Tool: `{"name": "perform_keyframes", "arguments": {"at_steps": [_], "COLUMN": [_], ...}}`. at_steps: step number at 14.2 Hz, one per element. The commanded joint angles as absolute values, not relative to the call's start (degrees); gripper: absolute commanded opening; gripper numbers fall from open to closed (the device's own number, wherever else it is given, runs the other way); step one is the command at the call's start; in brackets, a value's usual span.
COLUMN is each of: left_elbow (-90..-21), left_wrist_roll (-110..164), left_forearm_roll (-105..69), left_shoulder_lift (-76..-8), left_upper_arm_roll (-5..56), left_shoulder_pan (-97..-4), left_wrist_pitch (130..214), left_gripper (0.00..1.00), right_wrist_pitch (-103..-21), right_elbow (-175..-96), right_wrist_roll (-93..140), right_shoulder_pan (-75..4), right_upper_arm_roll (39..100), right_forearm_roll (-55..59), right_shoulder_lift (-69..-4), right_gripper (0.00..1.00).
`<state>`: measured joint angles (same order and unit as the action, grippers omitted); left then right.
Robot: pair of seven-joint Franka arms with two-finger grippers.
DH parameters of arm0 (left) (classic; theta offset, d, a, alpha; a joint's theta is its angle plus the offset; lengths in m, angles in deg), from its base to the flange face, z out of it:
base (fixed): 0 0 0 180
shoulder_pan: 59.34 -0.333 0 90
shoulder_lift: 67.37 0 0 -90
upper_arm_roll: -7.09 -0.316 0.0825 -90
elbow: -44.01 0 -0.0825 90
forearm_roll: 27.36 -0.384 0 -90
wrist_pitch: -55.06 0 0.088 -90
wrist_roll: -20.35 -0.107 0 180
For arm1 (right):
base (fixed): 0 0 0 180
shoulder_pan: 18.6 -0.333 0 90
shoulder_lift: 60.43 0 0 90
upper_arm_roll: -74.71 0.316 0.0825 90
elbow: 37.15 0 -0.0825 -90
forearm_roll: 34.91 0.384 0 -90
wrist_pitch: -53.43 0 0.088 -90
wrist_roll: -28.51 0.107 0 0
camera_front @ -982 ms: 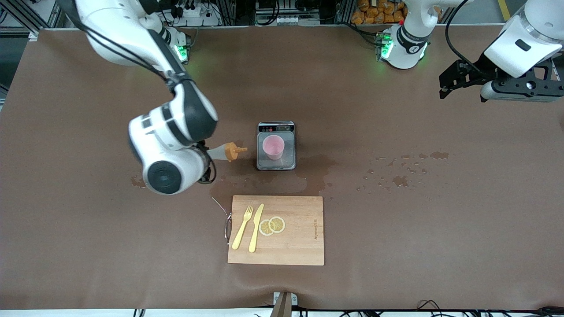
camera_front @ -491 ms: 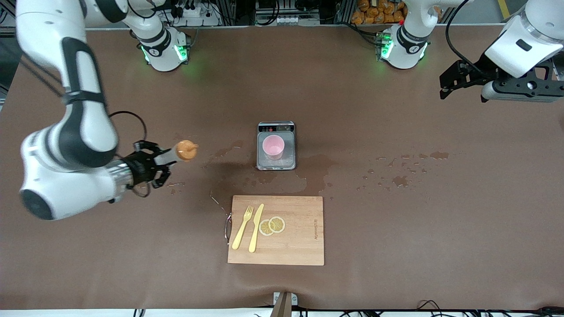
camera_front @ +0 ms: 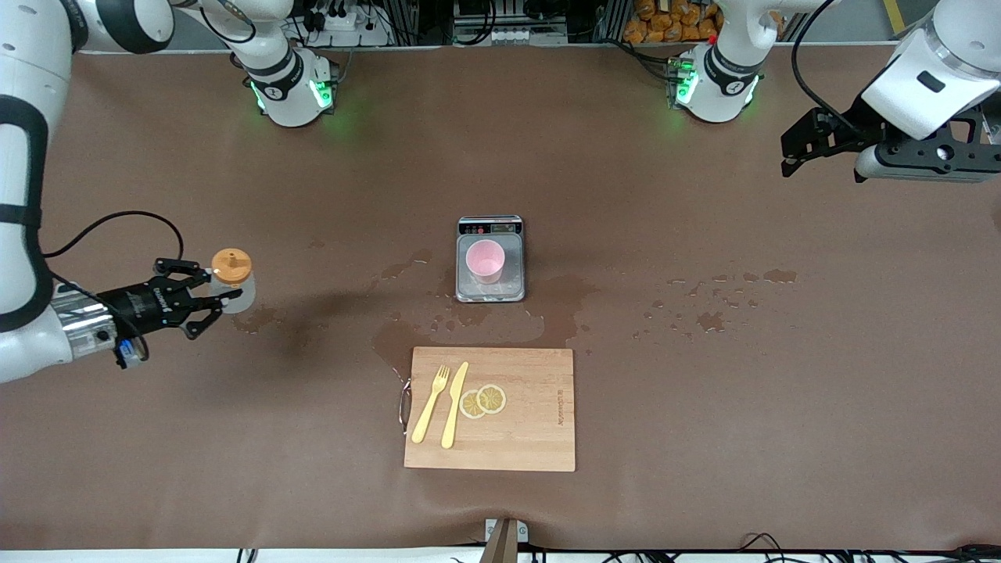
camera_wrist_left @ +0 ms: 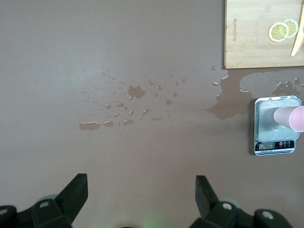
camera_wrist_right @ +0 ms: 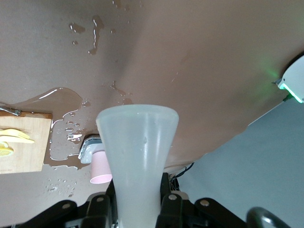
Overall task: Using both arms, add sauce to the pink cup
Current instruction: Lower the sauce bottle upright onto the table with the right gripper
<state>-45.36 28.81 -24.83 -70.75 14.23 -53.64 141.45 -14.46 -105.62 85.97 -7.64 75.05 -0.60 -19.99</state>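
a: while the right tool pinches the sauce bottle over the bench toward the right arm's end, cap up, where is the pink cup?

b: on the small grey scale mid-bench, well apart from the bottle. spilled liquid lies between the scale and the wooden board, which is nearer the front camera and carries a fork, a knife and lemon slices.

a: and toward the left arm's end?

b: more drops on the bench, and the left tool waits high above that end, fingers spread, holding nothing.

a: what could go wrong?

b: my guess: the cup is light and stands free, so a nudge from the nozzle could tip it off the scale. a hard squeeze away from the rim would add to the mess, and a wet bottle might slip in the pinch.
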Motion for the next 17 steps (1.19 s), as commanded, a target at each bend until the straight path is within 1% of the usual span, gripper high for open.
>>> {"name": "perform_keyframes", "arguments": {"at_steps": [1, 4, 8, 13, 17], "left_elbow": [-44.6, -44.6, -44.6, -44.6, -44.6], "left_wrist_roll": [28.3, 28.3, 28.3, 28.3, 28.3], "left_forearm_roll": [-24.5, -24.5, -24.5, -24.5, -24.5], "left_shoulder_lift": [-70.3, -70.3, -70.2, -70.2, -70.1], "left_upper_arm_roll": [14.4, 14.4, 14.4, 14.3, 14.1], "left_shoulder_pan": [-54.1, -54.1, -54.1, -54.1, -54.1], "left_wrist_pitch": [141.6, 141.6, 141.6, 141.6, 141.6], "left_gripper": [1.0, 1.0, 1.0, 1.0, 1.0], "right_wrist_pitch": [-14.2, -14.2, -14.2, -14.6, -14.7], "right_elbow": [-106.1, -106.1, -106.0, -106.0, -106.0], "right_wrist_roll": [79.3, 68.5, 59.1, 51.0, 46.5], "right_shoulder_pan": [-3.1, 1.8, 7.9, 10.0, 10.5], "right_upper_arm_roll": [76.0, 76.0, 76.1, 76.0, 75.9], "right_forearm_roll": [1.4, 3.0, 4.2, 4.0, 3.8], "right_shoulder_lift": [-18.2, -12.4, -7.1, -3.8, -2.4], "right_gripper": [0.0, 0.0, 0.0, 0.0, 0.0]}}
